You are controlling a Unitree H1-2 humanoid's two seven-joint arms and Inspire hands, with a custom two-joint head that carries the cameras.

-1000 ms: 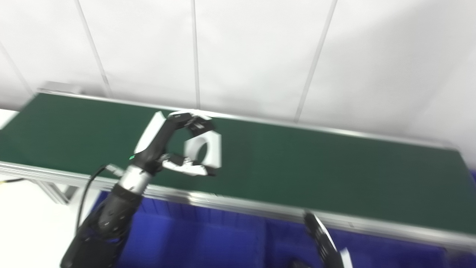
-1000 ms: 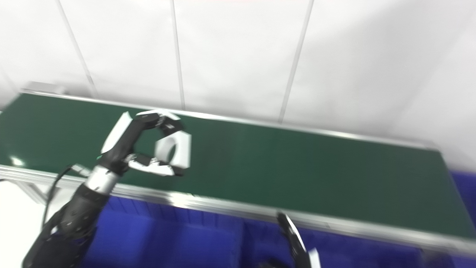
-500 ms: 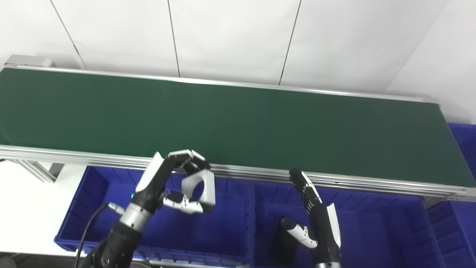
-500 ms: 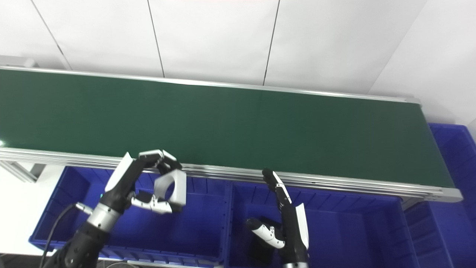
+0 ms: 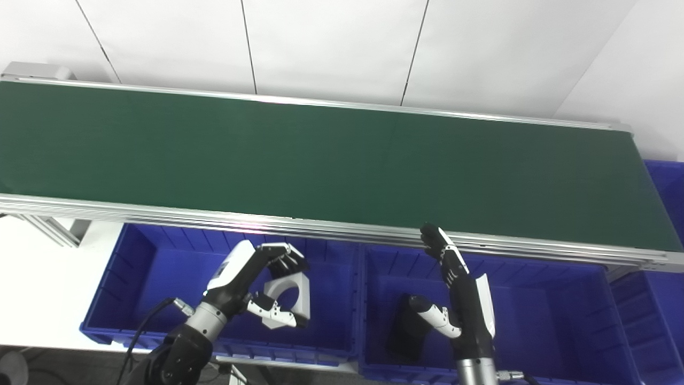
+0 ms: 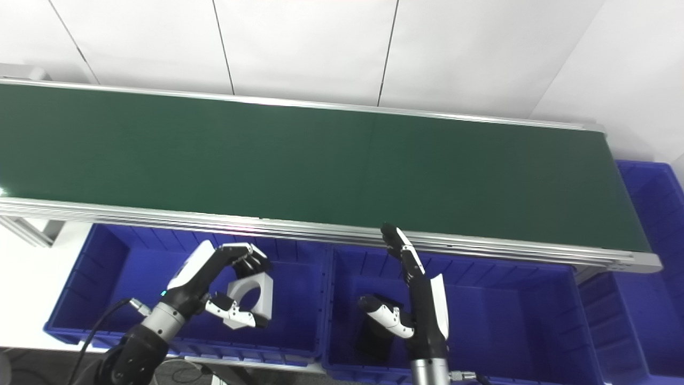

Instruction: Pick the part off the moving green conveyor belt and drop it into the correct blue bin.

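Note:
My left hand [image 5: 251,289] is shut on a white block-shaped part with a round hole [image 5: 288,291], held between fingers and thumb. It hangs over the left blue bin [image 5: 133,299], near that bin's right half. The green conveyor belt [image 5: 320,160] runs across the view behind and carries nothing visible. My right hand [image 5: 459,299] stands upright and open over the middle blue bin [image 5: 534,321], fingers pointing toward the belt's near rail. A black part [image 5: 406,331] lies in the middle bin just left of that hand.
The belt's aluminium near rail [image 5: 214,216] runs just beyond both bins. A third blue bin [image 5: 662,299] sits at the right end. White wall panels rise behind the belt. A white table surface [image 5: 32,289] lies at the far left.
My left hand carried the white part off the belt, back over the near rail and down over the left bin. The camera tilted downward, bringing bins and right hand into view.

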